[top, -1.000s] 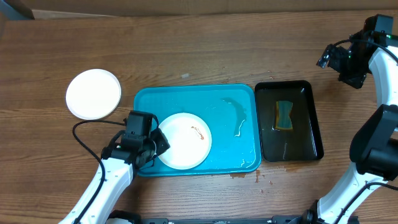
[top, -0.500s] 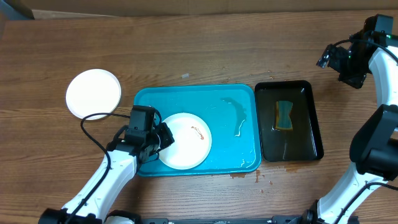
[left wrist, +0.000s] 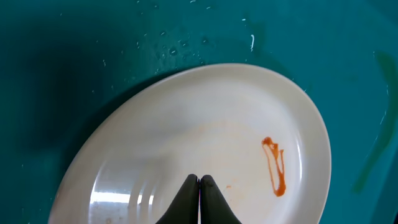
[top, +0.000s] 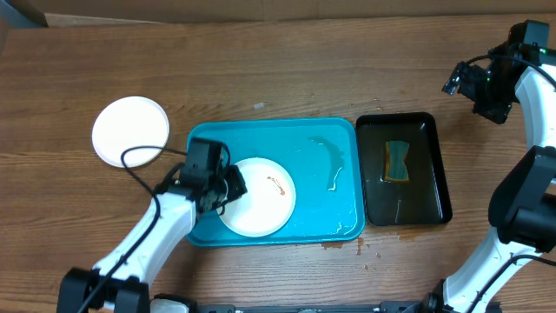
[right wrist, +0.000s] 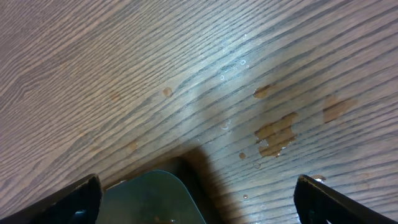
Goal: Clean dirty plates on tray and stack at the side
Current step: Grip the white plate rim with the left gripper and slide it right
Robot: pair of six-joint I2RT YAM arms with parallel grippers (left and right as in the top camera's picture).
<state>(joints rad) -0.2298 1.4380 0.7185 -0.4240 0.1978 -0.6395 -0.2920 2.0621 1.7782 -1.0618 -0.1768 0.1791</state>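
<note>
A white dirty plate with a small red smear lies in the turquoise tray, at its front left. My left gripper is shut and empty, with its tips together over the plate's left part. In the left wrist view the shut tips sit at the plate, left of the smear. A clean-looking white plate rests on the table at the left. No yellow-green plate shows. My right gripper is open and empty at the far right.
A narrow black tray with a yellow-and-blue sponge stands right of the turquoise tray; its corner shows in the right wrist view. A water streak lies in the turquoise tray. Small stains mark the table's front.
My left gripper has moved away from the front edge and a little to the right, from the plate's left edge further over the plate's left part. The right arm has not moved.
</note>
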